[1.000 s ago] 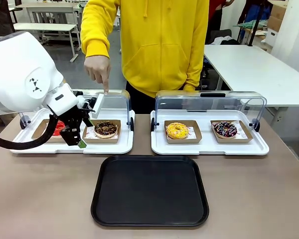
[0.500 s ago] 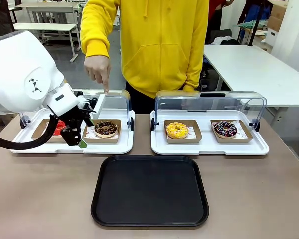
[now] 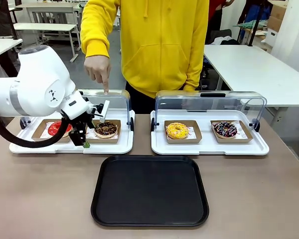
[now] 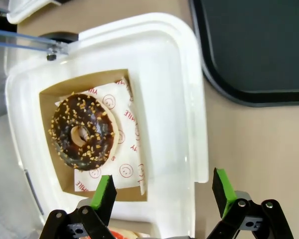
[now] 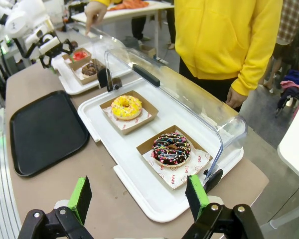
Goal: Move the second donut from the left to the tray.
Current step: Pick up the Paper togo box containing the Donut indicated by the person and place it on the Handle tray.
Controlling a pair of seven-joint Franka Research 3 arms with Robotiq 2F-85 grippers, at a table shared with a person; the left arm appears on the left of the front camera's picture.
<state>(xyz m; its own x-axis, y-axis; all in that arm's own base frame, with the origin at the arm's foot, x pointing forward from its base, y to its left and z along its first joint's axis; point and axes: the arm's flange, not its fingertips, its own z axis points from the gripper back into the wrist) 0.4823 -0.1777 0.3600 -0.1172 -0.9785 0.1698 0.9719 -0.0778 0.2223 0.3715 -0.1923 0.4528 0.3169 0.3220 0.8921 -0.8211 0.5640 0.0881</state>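
Our left gripper (image 4: 162, 191) hung wide open over the near edge of the left white display tray (image 4: 189, 99), its green pads apart with nothing between them. One pad (image 4: 103, 191) sat above the near edge of the brown cardboard holder (image 4: 47, 94) and the other (image 4: 223, 189) hung past the tray's rim over the tabletop. We saw the chocolate donut with light crumbs (image 3: 106, 128) resting in that holder on white printed paper, second from the left, beside the red-glazed donut (image 3: 56, 128). The black tray (image 3: 150, 190) lay on the table just in front of the display trays. The person's hand (image 3: 97, 69) pointed a finger down at the clear lid above the chocolate donut. Our right gripper (image 5: 139, 196) was also spread open, well back from the right display tray (image 5: 134, 184), facing the sprinkled dark donut (image 5: 172, 149) and the yellow donut (image 5: 126, 107).
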